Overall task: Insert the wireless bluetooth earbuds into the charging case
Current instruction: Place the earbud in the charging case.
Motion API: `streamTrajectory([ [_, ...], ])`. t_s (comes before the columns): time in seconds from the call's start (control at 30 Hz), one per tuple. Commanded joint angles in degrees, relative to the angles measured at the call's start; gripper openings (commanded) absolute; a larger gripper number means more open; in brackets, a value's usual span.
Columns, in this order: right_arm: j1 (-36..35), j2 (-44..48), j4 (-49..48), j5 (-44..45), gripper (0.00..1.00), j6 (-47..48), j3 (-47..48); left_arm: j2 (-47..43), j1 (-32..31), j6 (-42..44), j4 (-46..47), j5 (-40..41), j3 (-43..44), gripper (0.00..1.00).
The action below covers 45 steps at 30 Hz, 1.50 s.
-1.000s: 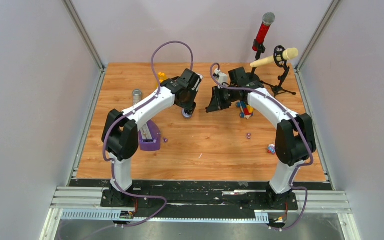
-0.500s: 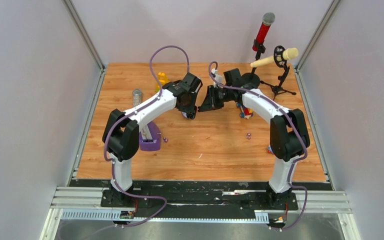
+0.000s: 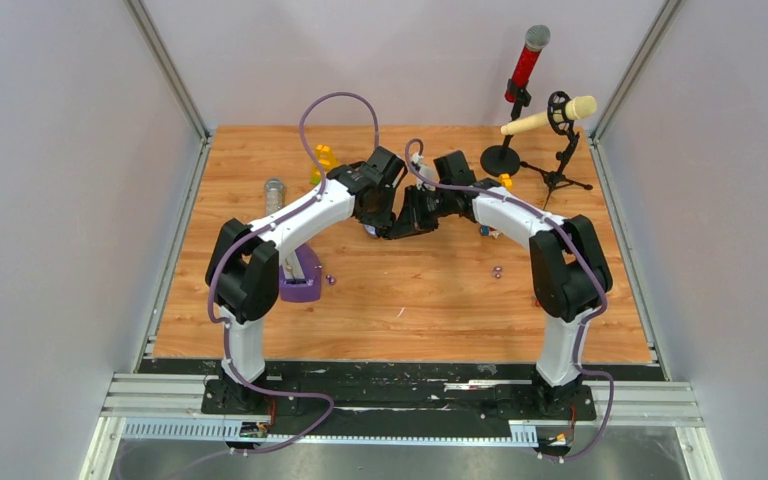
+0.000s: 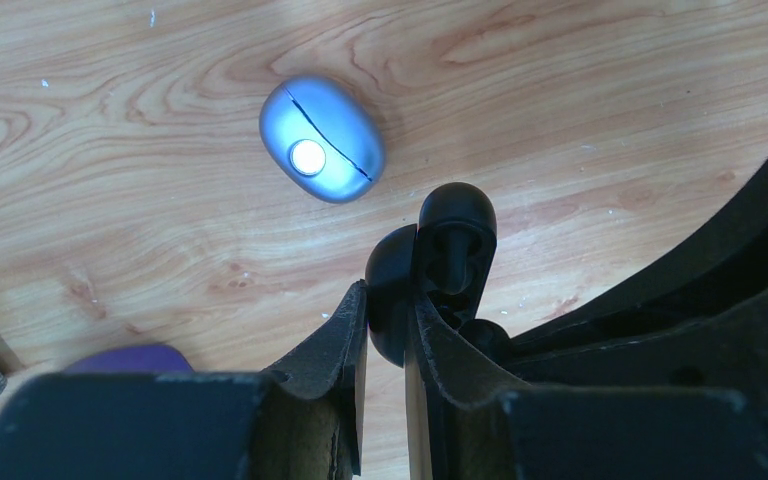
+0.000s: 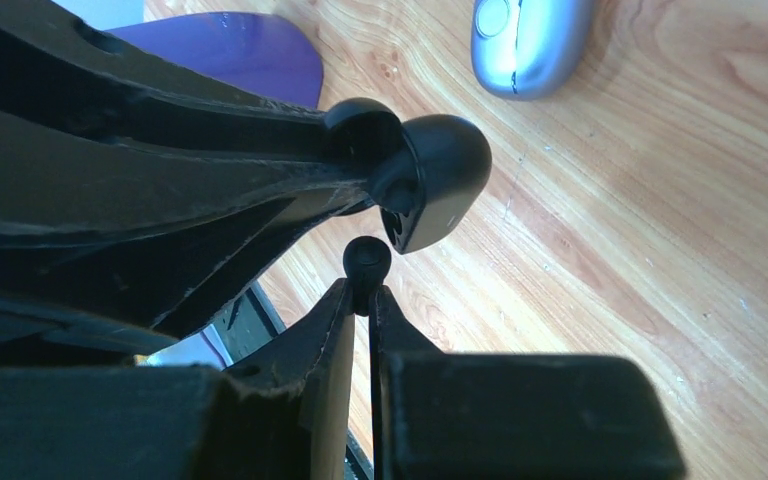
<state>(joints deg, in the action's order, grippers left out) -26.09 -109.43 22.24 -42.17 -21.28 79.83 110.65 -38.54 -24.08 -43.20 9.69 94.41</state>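
My left gripper (image 4: 388, 300) is shut on an open black charging case (image 4: 455, 235) and holds it above the table. My right gripper (image 5: 362, 295) is shut on a tiny black earbud (image 5: 367, 258), right below the opening of the black case (image 5: 435, 180). In the top view both grippers (image 3: 392, 218) meet at the table's middle back. A closed silver pebble-shaped case (image 4: 322, 140) lies on the wood beyond the fingers and shows in the right wrist view (image 5: 525, 45). Two purple earbuds (image 3: 331, 280) (image 3: 497, 270) lie loose on the table.
A purple case (image 3: 300, 275) stands by the left arm. A glittery cylinder (image 3: 274, 190) and a yellow toy (image 3: 324, 157) are at back left. Two microphones on stands (image 3: 550, 150) are at back right, with a coloured toy (image 3: 490, 230) under the right arm.
My right gripper has moved left with the earbud until it meets my left gripper and the black case. The left gripper has shifted only slightly.
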Motion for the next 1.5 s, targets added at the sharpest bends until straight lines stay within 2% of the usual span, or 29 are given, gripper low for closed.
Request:
streamTrajectory([
  [0.0, -1.42, 2.95, -3.39, 3.14, 0.07, -1.51, -1.45, -3.59, -0.22, -1.5, 1.19, 1.18, 0.53, 0.17],
  [0.53, -1.69, 2.38, -4.28, 6.21, 0.07, -1.5, -0.22, -5.04, -0.22, -1.28, 2.24, -1.45, -0.59, 0.17],
  [1.07, -1.62, 2.55, -4.89, 3.16, 0.05, -1.41, 0.69, -4.35, -0.3, -0.84, 2.58, -2.11, -0.81, 0.17],
  [1.47, -1.6, 2.74, -4.23, 6.32, 0.04, -0.58, 1.08, -4.47, -0.39, -0.62, 2.7, -2.35, -0.97, 0.17],
])
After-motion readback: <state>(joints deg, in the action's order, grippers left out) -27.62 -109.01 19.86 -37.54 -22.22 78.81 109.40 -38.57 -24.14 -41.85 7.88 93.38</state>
